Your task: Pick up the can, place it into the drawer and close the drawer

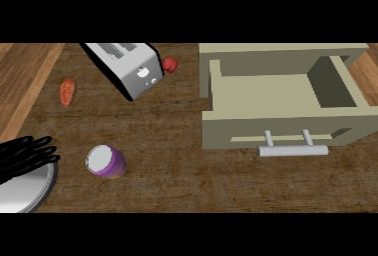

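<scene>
The can (105, 161) is purple with a white top and stands upright on the counter at the lower left. My left hand (26, 154) shows at the left edge, fingers relaxed and open, a short way left of the can and apart from it. A round metal dish lies below it. The beige drawer (221, 131) is pulled open at the right, its inside bare, with a grey bar handle (293, 150) on its front. My right hand shows nowhere.
A silver and black toaster (130, 67) stands at the back, with a small red item (170, 65) beside it. An orange carrot-like piece (67, 91) lies at the left. A lighter wooden strip (22, 80) borders the counter's left side.
</scene>
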Controlling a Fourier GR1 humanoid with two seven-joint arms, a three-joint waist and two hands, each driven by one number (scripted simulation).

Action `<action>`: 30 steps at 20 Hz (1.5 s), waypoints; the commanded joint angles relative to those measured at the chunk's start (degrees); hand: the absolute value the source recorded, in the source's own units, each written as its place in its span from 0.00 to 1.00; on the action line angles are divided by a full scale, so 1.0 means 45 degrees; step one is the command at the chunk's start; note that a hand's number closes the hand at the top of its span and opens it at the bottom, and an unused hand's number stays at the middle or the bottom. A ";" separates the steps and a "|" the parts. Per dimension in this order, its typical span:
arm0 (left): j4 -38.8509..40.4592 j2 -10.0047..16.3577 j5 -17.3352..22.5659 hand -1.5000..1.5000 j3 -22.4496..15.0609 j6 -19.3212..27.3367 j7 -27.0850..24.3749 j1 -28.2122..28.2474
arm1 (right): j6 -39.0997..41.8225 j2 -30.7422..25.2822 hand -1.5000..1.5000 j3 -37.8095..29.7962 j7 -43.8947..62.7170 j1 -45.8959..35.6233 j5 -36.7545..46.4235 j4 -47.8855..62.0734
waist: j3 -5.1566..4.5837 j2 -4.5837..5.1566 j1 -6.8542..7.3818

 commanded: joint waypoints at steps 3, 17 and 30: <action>0.1868 0.0422 0.1078 0.00 -0.0554 0.0828 0.1036 -0.1816 | 0.0250 -0.0265 0.00 -0.0270 0.0211 -0.0200 -0.0188 -0.0022 | -0.0315 0.0341 -0.0192; 0.3594 -0.4131 -0.4254 0.00 -0.0283 0.1032 0.0974 -0.3018 | 0.2230 -0.0218 0.00 -0.2583 -0.0313 0.1001 -0.1737 0.0399 | -0.0324 0.0246 0.0095; 0.7528 -0.5635 -0.9383 0.00 0.1595 -0.0210 -0.2156 -0.4115 | 0.2992 0.0828 0.00 -0.2916 -0.0017 0.0632 -0.1024 0.0303 | -0.0323 0.0253 0.0136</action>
